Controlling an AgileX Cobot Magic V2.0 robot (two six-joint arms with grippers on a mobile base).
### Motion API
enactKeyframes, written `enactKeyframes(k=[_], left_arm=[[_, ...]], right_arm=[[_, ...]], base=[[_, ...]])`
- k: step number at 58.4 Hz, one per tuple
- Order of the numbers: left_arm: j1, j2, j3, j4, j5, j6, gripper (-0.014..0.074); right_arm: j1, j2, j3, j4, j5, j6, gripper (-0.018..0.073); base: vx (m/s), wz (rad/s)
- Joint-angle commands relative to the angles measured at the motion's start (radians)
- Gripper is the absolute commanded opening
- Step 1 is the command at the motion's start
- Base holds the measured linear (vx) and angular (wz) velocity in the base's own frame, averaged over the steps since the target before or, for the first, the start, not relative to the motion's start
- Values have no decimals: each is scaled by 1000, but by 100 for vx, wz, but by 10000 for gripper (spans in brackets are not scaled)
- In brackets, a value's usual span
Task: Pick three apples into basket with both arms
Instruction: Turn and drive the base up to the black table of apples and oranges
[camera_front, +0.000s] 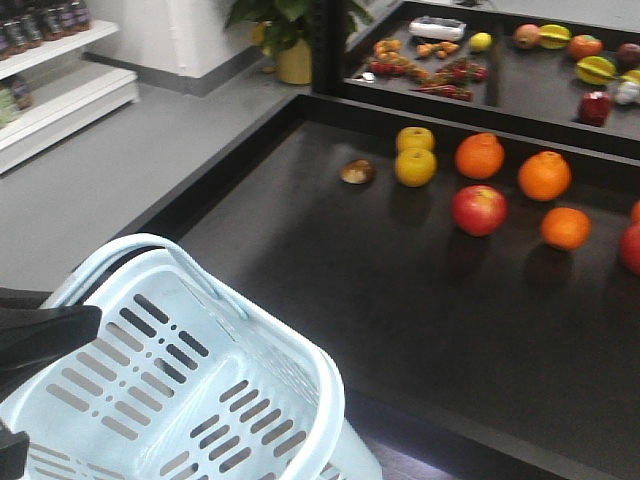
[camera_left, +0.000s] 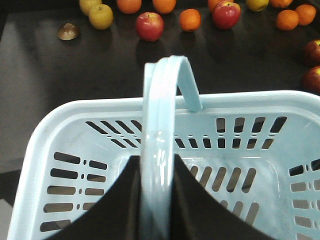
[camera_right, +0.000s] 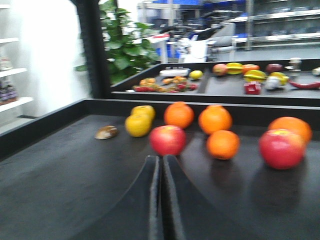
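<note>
The pale blue basket (camera_front: 170, 380) hangs at the near left, in front of the black table. In the left wrist view my left gripper (camera_left: 156, 159) is shut on the basket's loop handle (camera_left: 159, 115), with a dark finger (camera_left: 120, 205) on each side of it. No fruit shows inside the basket (camera_left: 75, 130). One red apple (camera_front: 479, 210) lies mid-table and a second apple (camera_front: 632, 248) sits at the right edge. My right gripper (camera_right: 160, 158) is shut and empty, low over the table. It points at the nearest apple (camera_right: 168, 140), with another apple (camera_right: 281, 148) further right.
Oranges (camera_front: 544, 175) and yellow fruits (camera_front: 415, 167) lie behind the apples, and a small brown item (camera_front: 357, 172) sits to their left. A raised table rim (camera_front: 560, 135) separates a rear tray of mixed produce (camera_front: 440, 70). White shelves (camera_front: 60, 90) and a potted plant (camera_front: 290, 40) stand on the left.
</note>
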Motion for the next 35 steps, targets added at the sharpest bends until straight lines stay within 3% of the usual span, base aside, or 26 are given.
enactKeyframes(k=[1, 35], left_arm=[[-5, -4, -30, -10, -91, -14, -6], [-5, -4, -30, -10, -91, -14, -6]], right_arm=[[-3, -12, 13, -8, -74, -8, -5], [-3, -12, 13, -8, -74, -8, -5]], base=[[12, -47], [10, -40]])
